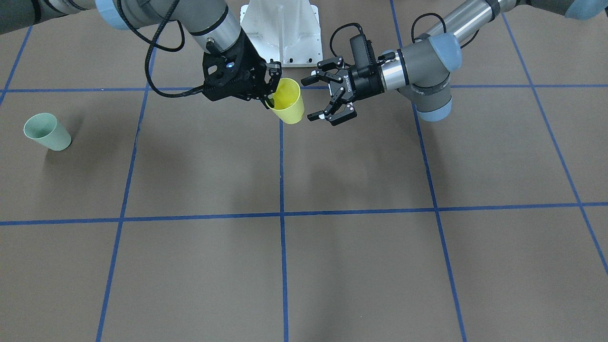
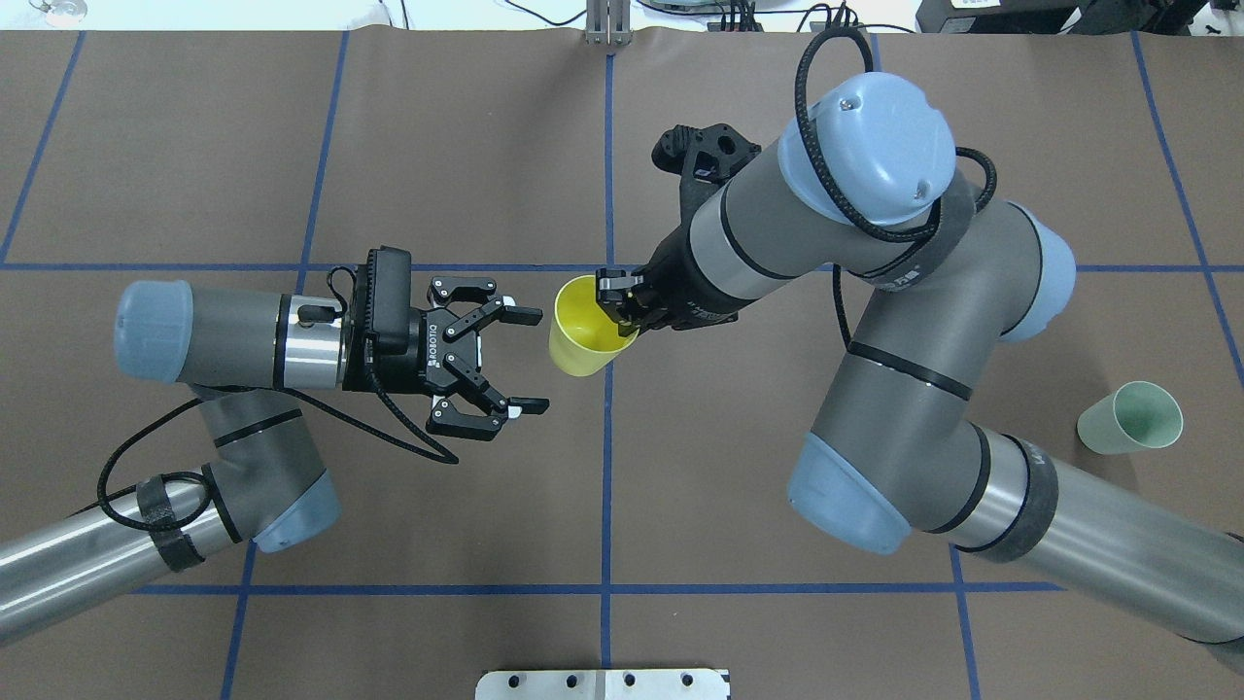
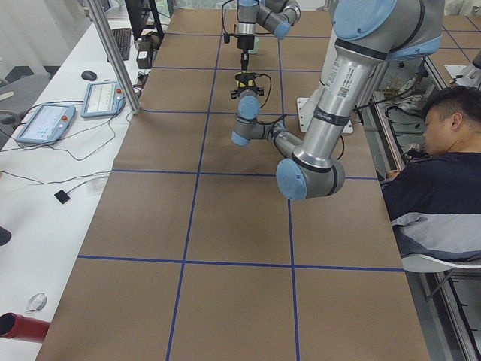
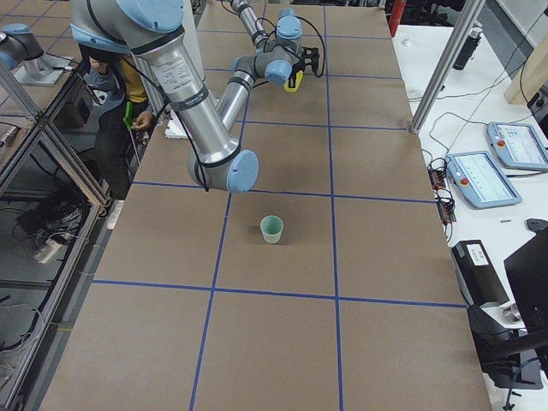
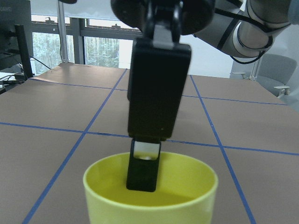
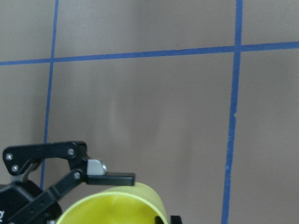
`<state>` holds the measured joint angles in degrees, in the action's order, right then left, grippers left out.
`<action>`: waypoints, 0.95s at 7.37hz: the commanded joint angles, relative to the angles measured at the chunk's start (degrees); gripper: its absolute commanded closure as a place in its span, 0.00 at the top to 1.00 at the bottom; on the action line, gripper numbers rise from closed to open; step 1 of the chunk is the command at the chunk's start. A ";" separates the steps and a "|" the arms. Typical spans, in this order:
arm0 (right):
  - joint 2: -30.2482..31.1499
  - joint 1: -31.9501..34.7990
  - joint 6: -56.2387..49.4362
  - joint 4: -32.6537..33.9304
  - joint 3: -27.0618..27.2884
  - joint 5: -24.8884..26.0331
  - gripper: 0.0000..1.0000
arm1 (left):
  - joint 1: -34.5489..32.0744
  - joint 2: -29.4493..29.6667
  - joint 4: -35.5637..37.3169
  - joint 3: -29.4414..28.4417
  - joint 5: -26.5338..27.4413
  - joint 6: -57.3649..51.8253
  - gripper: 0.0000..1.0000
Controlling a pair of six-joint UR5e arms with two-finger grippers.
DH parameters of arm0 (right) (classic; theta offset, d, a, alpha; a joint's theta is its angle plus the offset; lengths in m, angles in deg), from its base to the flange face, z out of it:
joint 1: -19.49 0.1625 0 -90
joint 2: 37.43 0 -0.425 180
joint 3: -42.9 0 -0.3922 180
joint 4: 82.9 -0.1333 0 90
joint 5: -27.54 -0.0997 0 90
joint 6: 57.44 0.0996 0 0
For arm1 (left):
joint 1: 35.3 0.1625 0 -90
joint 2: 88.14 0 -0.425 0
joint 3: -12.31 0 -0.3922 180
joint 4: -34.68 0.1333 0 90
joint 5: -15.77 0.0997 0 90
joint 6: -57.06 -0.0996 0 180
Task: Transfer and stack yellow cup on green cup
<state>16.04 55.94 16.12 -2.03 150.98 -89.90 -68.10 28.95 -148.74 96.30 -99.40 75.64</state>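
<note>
My right gripper [image 2: 620, 309] is shut on the rim of the yellow cup [image 2: 581, 335], one finger inside and one outside. It holds the cup above the table near the middle line [image 1: 287, 107]. My left gripper [image 2: 533, 360] is open and empty just beside the cup, its fingers pointing at it [image 1: 314, 95]. The left wrist view shows the yellow cup [image 5: 149, 198] close up, with a right finger [image 5: 156, 116] reaching into it. The green cup [image 2: 1132, 418] stands upright on the table far on my right [image 1: 46, 131].
The brown table [image 2: 389, 146] carries a grid of blue tape lines. The robot's white base [image 1: 281, 28] is behind the cup. A seated person [image 3: 436, 188] and side benches with tablets [image 4: 479, 175] lie beyond the table edges.
</note>
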 commanded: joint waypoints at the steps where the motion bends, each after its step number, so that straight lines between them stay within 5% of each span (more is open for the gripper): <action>1: 3.21 6.76 -0.08 0.00 0.29 -0.60 0.00 | -0.07 -0.19 0.08 -0.32 3.00 1.02 1.00; 3: 5.58 15.63 -4.43 4.88 0.29 -2.26 0.00 | -0.68 -0.46 1.47 -0.32 6.18 1.81 1.00; 7: 16.20 30.22 -33.42 10.19 -0.15 -8.12 0.00 | -9.78 -5.01 14.02 -0.06 9.71 1.29 1.00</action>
<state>28.55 81.66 -9.35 7.82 150.94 -94.64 -73.57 26.17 -138.97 96.19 -89.74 77.39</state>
